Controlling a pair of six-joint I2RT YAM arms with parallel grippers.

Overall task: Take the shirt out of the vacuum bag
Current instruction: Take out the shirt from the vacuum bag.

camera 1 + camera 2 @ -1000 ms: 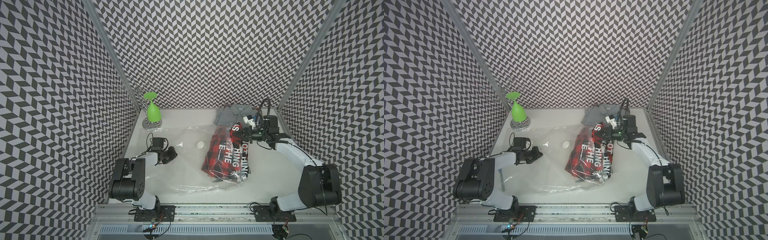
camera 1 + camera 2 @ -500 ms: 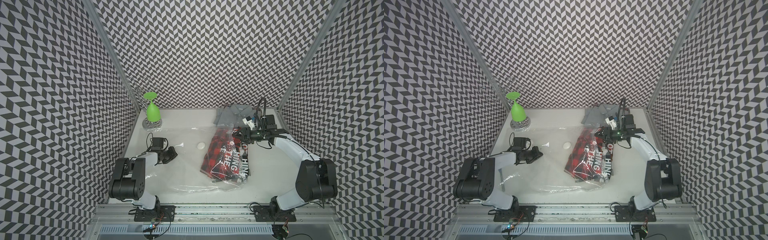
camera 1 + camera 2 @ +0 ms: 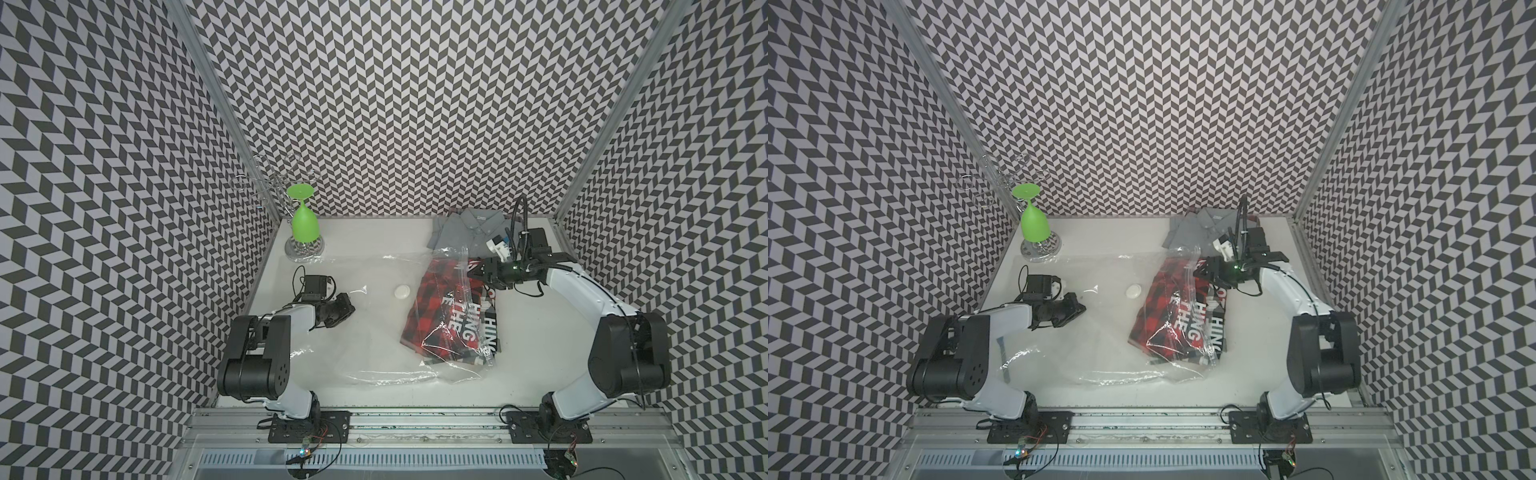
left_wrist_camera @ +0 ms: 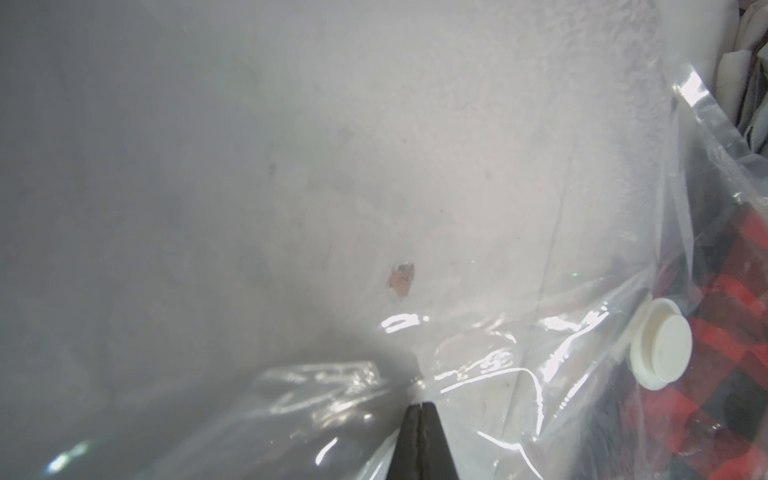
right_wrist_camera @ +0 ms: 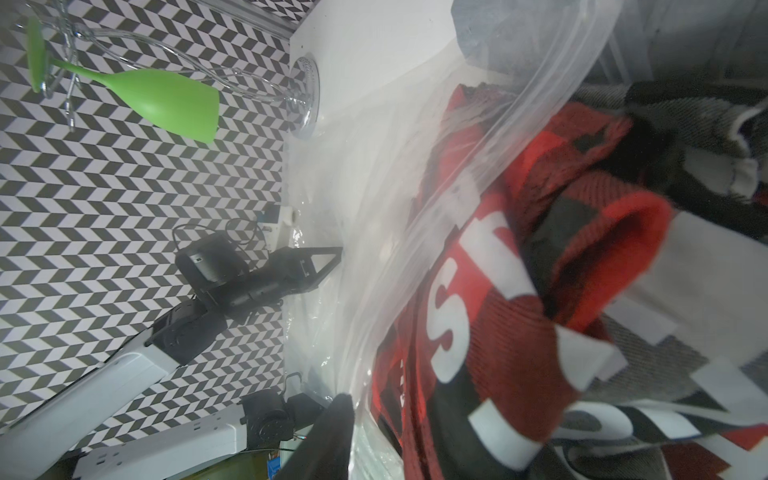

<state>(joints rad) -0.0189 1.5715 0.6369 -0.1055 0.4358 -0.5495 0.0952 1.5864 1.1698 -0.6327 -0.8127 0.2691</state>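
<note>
The vacuum bag point(image 3: 365, 332) point(image 3: 1100, 336) is a clear, crinkly sheet spread across the table, with a round white valve point(image 3: 402, 292) point(image 4: 660, 343). The shirt point(image 3: 449, 324) point(image 3: 1179, 324), red-and-black plaid with white letters, lies bunched in the bag's right part. My left gripper point(image 3: 347, 305) point(image 4: 422, 405) is shut on the bag's left edge. My right gripper point(image 3: 473, 272) point(image 3: 1204, 268) is open at the bag's far right mouth, against the shirt's top end. In the right wrist view one dark finger point(image 5: 336, 419) lies outside the film beside the shirt point(image 5: 498, 332); the other finger is hidden.
A folded grey shirt point(image 3: 469, 228) lies at the back right corner, just behind my right gripper. A green glass point(image 3: 304, 224) hangs upside down on a wire rack point(image 3: 303, 249) at the back left. Patterned walls close in three sides.
My right gripper has opened and shifted slightly left toward the bag's mouth. The left gripper has stayed shut on the bag's edge.
</note>
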